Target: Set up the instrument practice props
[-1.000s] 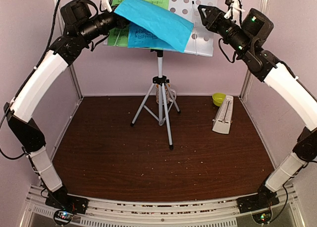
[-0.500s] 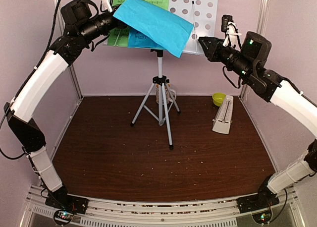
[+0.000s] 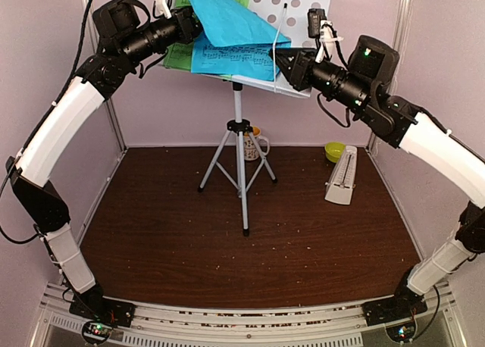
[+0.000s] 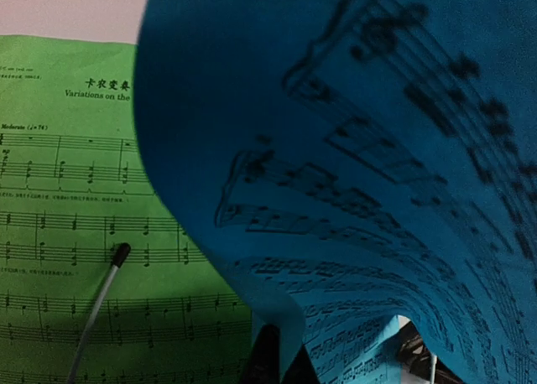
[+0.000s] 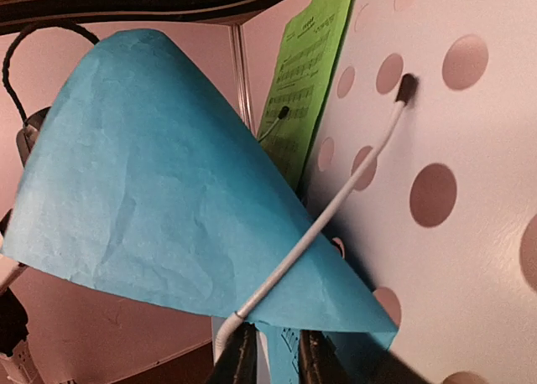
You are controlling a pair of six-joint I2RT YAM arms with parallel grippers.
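Worktop (image 3: 167, 241): dark brown wood, light crumbs scattered over it.

Music stand (image 3: 239, 126): silver tripod planted mid-worktop, nearer the far edge. White perforated desk (image 5: 453, 292) up top, between both arms.

Blue sheet (image 3: 227, 17): on the desk. Upper part curls forward and over, so the plain back faces the top camera. Lower part lies flat with its notes showing. Left wrist view has the printed side (image 4: 352, 191) arching close over the lens. Right wrist view has the plain side (image 5: 159, 183) as a wide cone.

Green sheet (image 3: 179, 55): flat on the left half of the desk, partly under the blue one. Staves and title legible in the left wrist view (image 4: 75, 199).

Left tool (image 3: 191, 27): at the blue sheet's left edge. Two dark fingertips show, the paper's edge between them; cannot tell if they pinch.

Right tool (image 3: 282, 59): at the desk's lower right edge. Fingers (image 5: 243, 355) close together, a strip of blue paper between them; cannot tell if they press it.

Metronome (image 3: 342, 176): white pyramid, standing near the right edge, toward the far right corner.

Mug (image 3: 255, 144): patterned, at the far edge, behind the tripod.

Bowl (image 3: 333, 151): lime green, far right corner, just behind the metronome.

Retainer wires: white, black-tipped. One crosses the blue sheet (image 5: 336, 208), one lies on the green (image 4: 96, 304).
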